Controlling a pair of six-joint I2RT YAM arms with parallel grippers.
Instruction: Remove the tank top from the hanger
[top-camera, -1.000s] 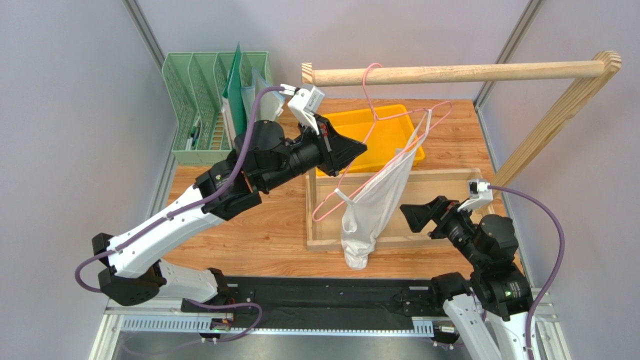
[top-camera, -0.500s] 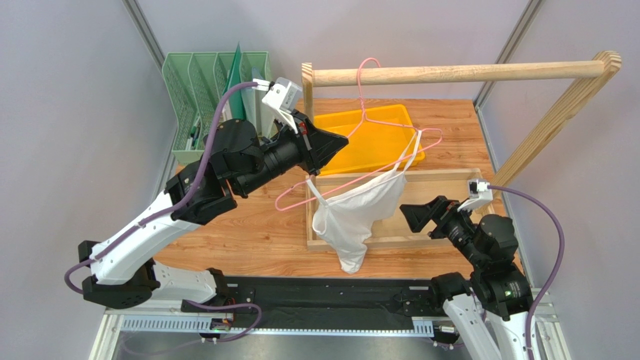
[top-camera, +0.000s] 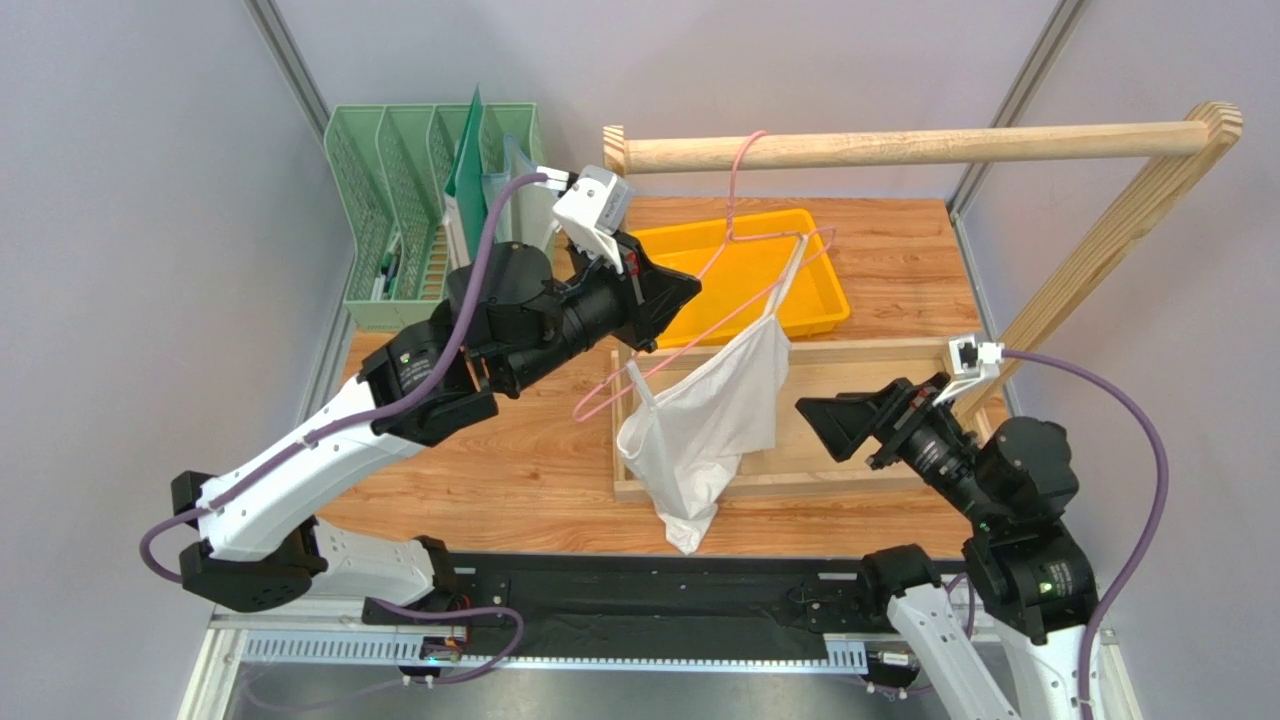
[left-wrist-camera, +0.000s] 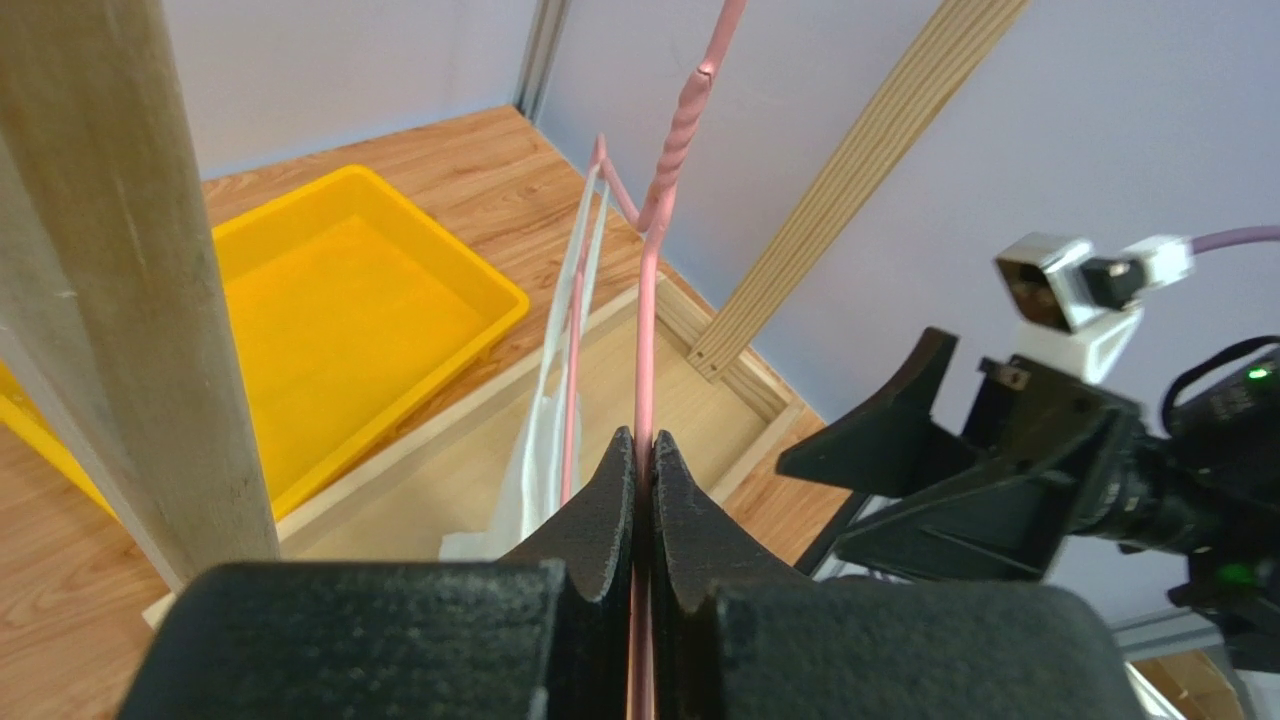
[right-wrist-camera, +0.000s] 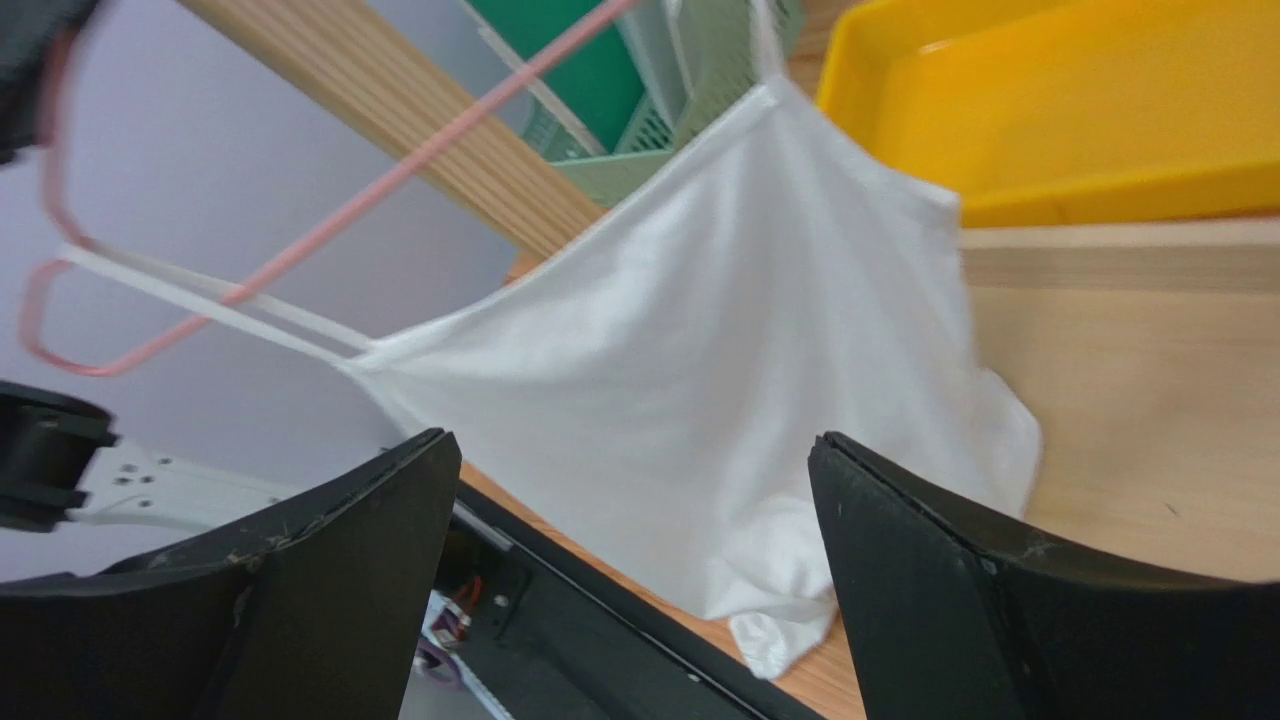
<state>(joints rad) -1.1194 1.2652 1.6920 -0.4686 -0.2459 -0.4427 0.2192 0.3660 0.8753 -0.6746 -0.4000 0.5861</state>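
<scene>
Tank top (top-camera: 706, 428) hangs free near spread right hand (top-camera: 825, 428).

Plain pale grey walls (top-camera: 135, 225) close in a wood-grain counter (top-camera: 511, 465), with slim metal posts (top-camera: 289, 68) running up the far corners. A light wooden rail frame (top-camera: 932, 146) stands just beyond the left hand (top-camera: 691, 284); the light is soft and even.

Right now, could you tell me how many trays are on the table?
2: the yellow tray at the back, and the wooden tray just nearer, under the tank top.
</scene>
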